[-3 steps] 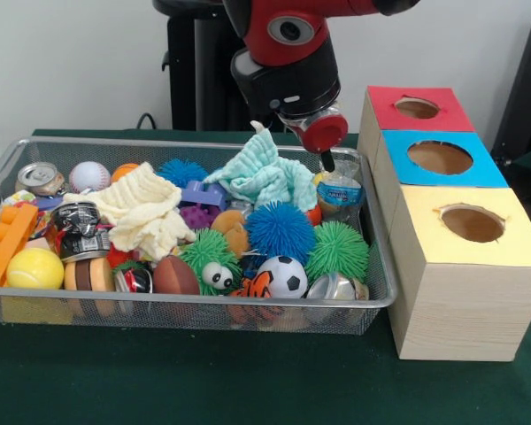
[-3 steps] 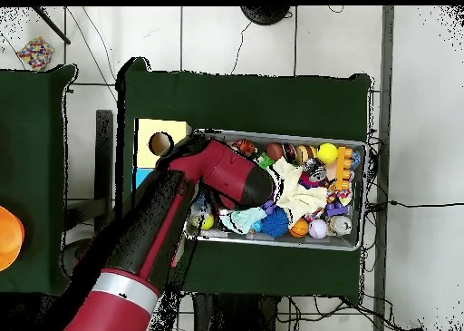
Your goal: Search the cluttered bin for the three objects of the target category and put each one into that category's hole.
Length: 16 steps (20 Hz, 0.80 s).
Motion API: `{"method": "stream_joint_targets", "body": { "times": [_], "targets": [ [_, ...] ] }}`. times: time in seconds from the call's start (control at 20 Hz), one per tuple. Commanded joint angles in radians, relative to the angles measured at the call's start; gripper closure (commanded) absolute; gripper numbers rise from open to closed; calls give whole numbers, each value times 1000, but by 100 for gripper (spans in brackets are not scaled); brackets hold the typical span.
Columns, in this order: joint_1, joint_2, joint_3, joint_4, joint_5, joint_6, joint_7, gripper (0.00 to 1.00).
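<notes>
One red-black arm [image 1: 288, 53] reaching down from above into far right corner of wire bin [image 1: 376, 305]. Gripper [image 1: 327, 162] hanging just over crushed water bottle [image 1: 341, 193], beside mint cloth [image 1: 267, 175]; finger spread cannot be made out. Three-hole wooden box [image 1: 460, 274] standing right of bin: red, blue, yellow tops.

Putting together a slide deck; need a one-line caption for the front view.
Sawyer gripper hovers over a crumpled water bottle in the cluttered bin.

Green table [image 1: 159, 381] with bin [image 1: 385, 297], box [image 1: 460, 310]
</notes>
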Motion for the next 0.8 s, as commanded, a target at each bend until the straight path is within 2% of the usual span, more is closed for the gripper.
{"method": "stream_joint_targets", "body": {
  "times": [0.05,0.8],
  "targets": [
    [-18,62,159,64,61,62,-40,100],
    [-28,48,182,95,113,107,-86,100]
  ]
}}
